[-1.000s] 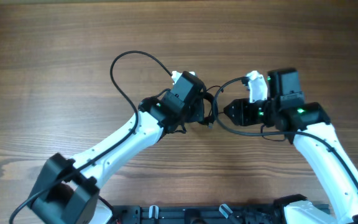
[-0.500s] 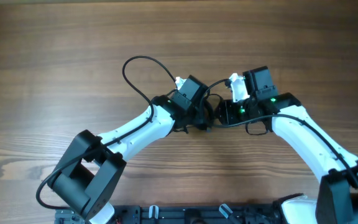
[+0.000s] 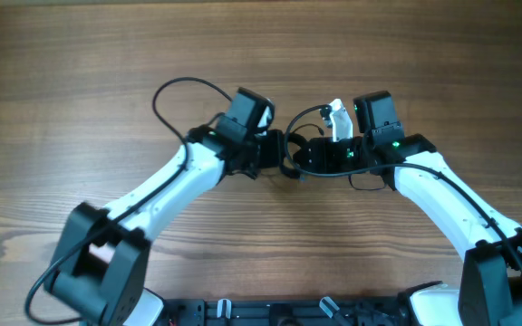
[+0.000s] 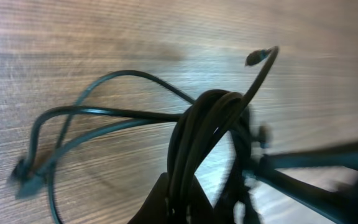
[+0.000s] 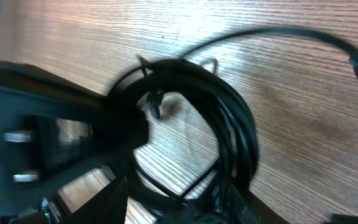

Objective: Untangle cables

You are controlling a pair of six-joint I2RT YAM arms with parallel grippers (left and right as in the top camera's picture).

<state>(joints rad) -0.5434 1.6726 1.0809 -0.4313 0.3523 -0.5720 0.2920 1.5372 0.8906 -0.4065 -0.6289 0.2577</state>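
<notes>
Near centre, cables [image 4: 207, 124] blurred, left gripper [image 3: 279, 156] seemingly clamping them, fingertips hidden

Your wooden table [image 3: 62, 72] filling the overhead view, warm brown, grain running 9 to 3 o'clock, soft pale sheen toward 5 o'clock in the left wrist view, 12 o'clock in the right
</notes>
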